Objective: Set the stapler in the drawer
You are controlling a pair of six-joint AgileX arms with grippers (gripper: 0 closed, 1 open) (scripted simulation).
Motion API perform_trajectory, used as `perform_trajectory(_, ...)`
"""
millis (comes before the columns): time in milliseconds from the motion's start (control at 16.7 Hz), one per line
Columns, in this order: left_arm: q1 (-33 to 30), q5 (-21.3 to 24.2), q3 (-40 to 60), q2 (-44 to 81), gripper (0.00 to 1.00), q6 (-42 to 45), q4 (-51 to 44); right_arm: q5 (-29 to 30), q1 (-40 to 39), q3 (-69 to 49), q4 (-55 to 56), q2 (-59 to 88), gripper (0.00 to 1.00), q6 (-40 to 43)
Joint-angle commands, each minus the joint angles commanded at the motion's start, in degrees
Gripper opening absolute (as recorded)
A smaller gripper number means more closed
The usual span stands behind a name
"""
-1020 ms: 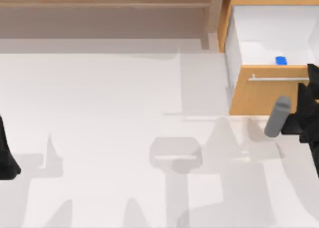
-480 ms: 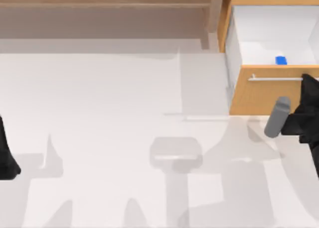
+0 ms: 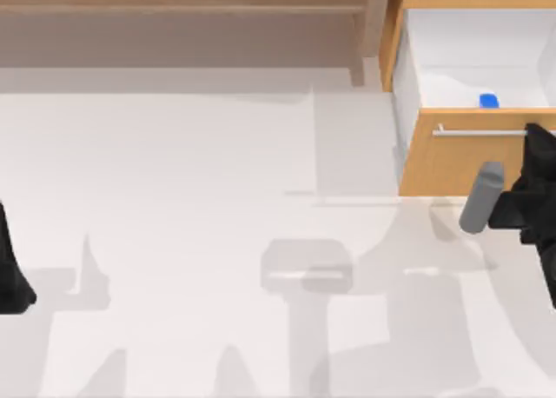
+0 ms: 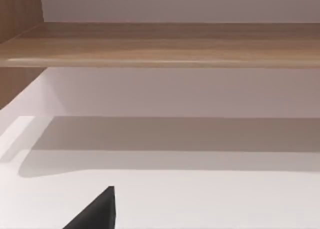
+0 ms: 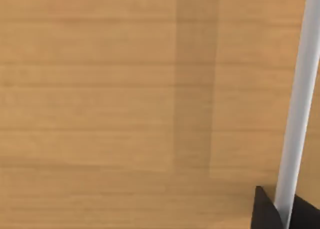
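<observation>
The small blue stapler (image 3: 489,101) lies inside the drawer (image 3: 460,159) at the table's back right, on the white floor just behind the orange-brown front panel. The drawer stands partly pulled out. My right gripper (image 3: 536,137) is at the right end of the thin silver handle (image 3: 478,131). In the right wrist view the handle (image 5: 297,104) runs down across the wooden front (image 5: 110,104) and passes between my two dark fingertips (image 5: 262,211), which hug it on both sides. My left gripper (image 3: 10,272) is parked at the table's left edge.
A long brown wooden shelf (image 3: 174,3) runs along the back of the table, seen close in the left wrist view as a shelf (image 4: 160,44). A grey cylinder (image 3: 480,198) juts from my right arm in front of the drawer. The white tabletop (image 3: 217,198) spreads wide in the middle.
The drawer front, its handle and the stapler have shifted slightly toward the back, and my right gripper has moved back with the handle. The left arm has not moved.
</observation>
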State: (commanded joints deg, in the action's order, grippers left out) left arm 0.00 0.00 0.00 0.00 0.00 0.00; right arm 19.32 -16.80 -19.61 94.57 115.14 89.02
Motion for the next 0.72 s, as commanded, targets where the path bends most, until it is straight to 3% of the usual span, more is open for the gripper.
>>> perform_trajectory(420, 0.0, 0.0, 0.0, 0.0, 1.0, 0.0, 0.0, -3.47, 3.01, -11.69, -7.91, 3.52, 0.0, 0.0)
perform_trajectory(720, 0.0, 0.0, 0.0, 0.0, 1.0, 0.0, 0.0, -3.63, 2.99, -12.16, -8.29, 3.54, 0.0, -0.15)
